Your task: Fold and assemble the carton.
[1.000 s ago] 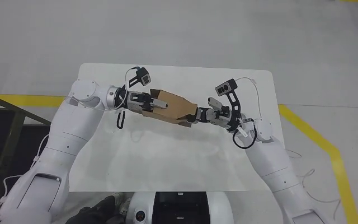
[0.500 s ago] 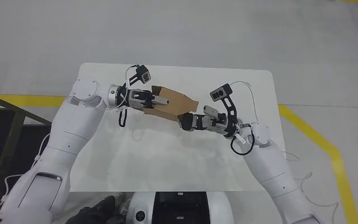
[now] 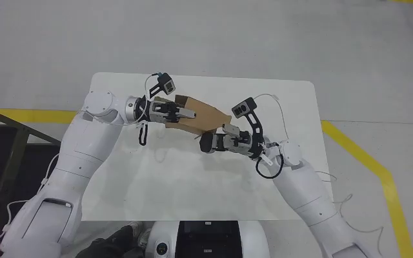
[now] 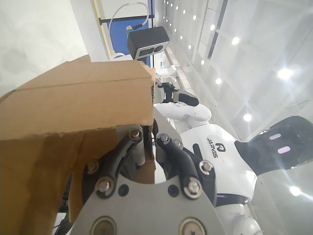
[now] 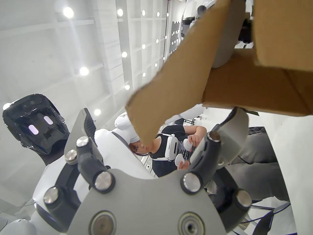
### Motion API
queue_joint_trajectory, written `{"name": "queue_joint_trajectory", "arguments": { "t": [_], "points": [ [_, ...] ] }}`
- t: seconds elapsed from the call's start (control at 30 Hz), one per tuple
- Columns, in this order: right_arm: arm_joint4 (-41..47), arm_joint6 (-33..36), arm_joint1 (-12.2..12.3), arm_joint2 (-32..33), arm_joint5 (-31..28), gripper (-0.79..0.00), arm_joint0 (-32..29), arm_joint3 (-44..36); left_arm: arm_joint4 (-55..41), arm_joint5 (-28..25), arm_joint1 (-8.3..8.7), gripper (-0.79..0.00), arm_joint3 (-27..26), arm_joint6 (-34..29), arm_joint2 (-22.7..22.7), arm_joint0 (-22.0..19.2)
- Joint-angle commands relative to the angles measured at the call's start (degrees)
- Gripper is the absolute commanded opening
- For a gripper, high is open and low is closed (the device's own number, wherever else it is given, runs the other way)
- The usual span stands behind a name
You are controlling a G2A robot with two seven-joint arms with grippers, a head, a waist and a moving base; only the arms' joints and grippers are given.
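Carton [image 3: 203, 118] is up off the table [image 3: 193, 193], centre-far. Left gripper [image 4: 148, 135] is clamped on its left-end wall. Right gripper [image 5: 159, 121] sits spread wide under the right end, with a loose flap [image 5: 176, 79] hanging between its jaws. I read this as the flap-folding step. Next I'd close on that flap and tuck it inward, gently so the wall doesn't crease.

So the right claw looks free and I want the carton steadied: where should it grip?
Probably the loose flap at the open end of the carton, coming from below: it hangs free toward the open right claw, thin enough to pinch, while the left claw clamps the other end.
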Motion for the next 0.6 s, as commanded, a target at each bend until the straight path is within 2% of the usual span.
{"name": "queue_joint_trajectory", "arguments": {
  "t": [0.0, 0.33, 0.57],
  "points": [
    [-0.27, -0.60, -0.14, -0.15, -0.82, 0.000, 0.22, 0.18, -0.12, 0.02, -0.01, -0.785, -0.09, -0.13, -0.07, 0.08],
    [-0.31, -1.52, -0.54, -0.51, -2.19, 0.000, 0.19, -0.13, -0.44, 0.46, -0.08, -0.785, -0.09, -0.52, -0.12, 0.51],
    [-1.06, -0.65, 0.28, 2.44, -0.87, 0.000, -1.75, -1.75, -0.77, 0.86, 0.01, -0.785, 1.32, -1.32, -0.82, 0.13]
  ]
}}
